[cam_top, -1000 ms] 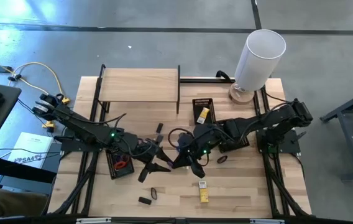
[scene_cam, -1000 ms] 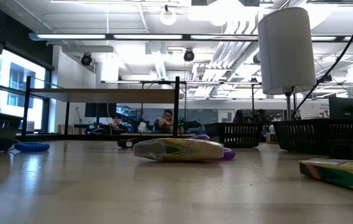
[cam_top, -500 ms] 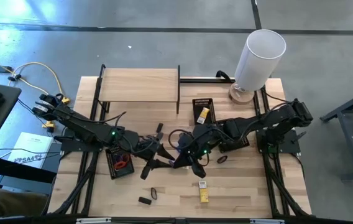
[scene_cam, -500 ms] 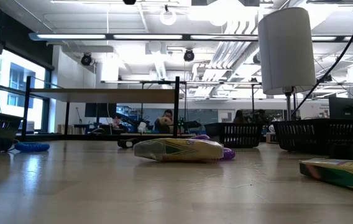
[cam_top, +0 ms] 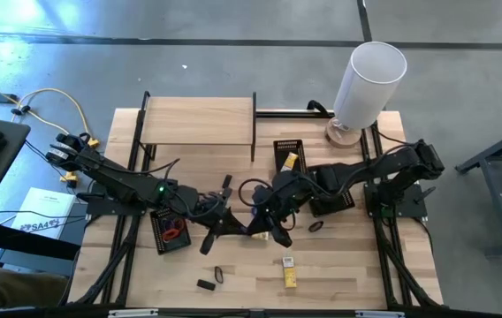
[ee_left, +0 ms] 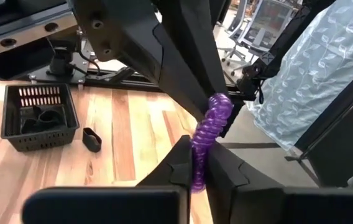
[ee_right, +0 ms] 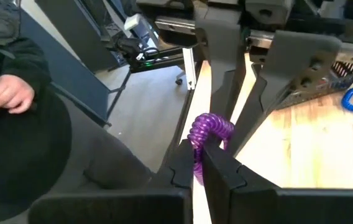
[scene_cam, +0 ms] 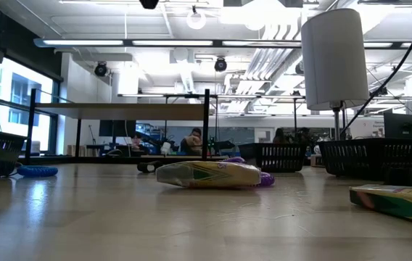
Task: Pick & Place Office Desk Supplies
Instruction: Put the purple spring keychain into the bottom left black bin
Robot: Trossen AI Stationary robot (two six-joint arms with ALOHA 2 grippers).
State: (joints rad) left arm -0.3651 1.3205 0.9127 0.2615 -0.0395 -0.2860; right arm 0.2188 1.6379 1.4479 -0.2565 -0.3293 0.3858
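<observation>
Our left gripper [ee_left: 200,167] has just clamped the purple coil [ee_left: 209,132]; our right gripper [ee_right: 199,163], at 3 o'clock, grips it too: handover under way.

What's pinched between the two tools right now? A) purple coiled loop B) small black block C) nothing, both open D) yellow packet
A: both wrist views show the purple coiled loop clamped at once by the left tool and the right tool, fingers shut on it, above the table's middle in the high view.
</observation>
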